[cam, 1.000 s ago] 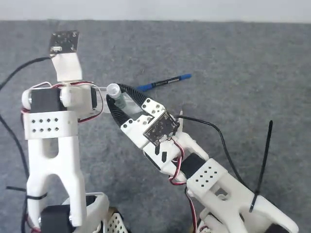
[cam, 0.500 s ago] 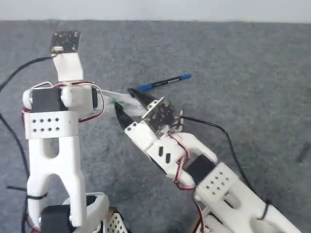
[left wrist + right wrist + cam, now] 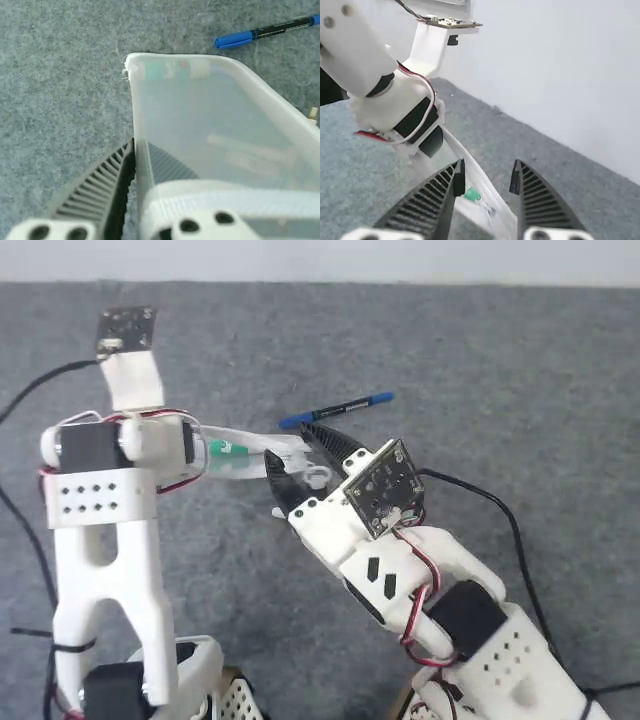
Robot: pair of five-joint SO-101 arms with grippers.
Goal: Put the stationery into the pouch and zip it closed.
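A translucent pouch (image 3: 250, 455) hangs level above the grey mat, and my left gripper (image 3: 132, 145) is shut on one end of it. Inside the pouch (image 3: 215, 125) lies a green-labelled tube (image 3: 225, 449), and some faint stick shapes show through from the mat below. My right gripper (image 3: 290, 445) is open, its black fingers (image 3: 442, 197) standing either side of the pouch's free end (image 3: 477, 195) without pinching it. A blue pen (image 3: 338, 410) lies on the mat just beyond the pouch, also seen in the left wrist view (image 3: 265, 34).
Grey carpet-like mat (image 3: 520, 370) covers the table, with open room at the right and far side. The left arm's white body (image 3: 100, 500) stands at the left. Black cables (image 3: 500, 520) trail beside the right arm.
The right gripper carried a clear-capped tube to the pouch, released it inside, and drew back to the right with its fingers open. The left arm kept holding the pouch.
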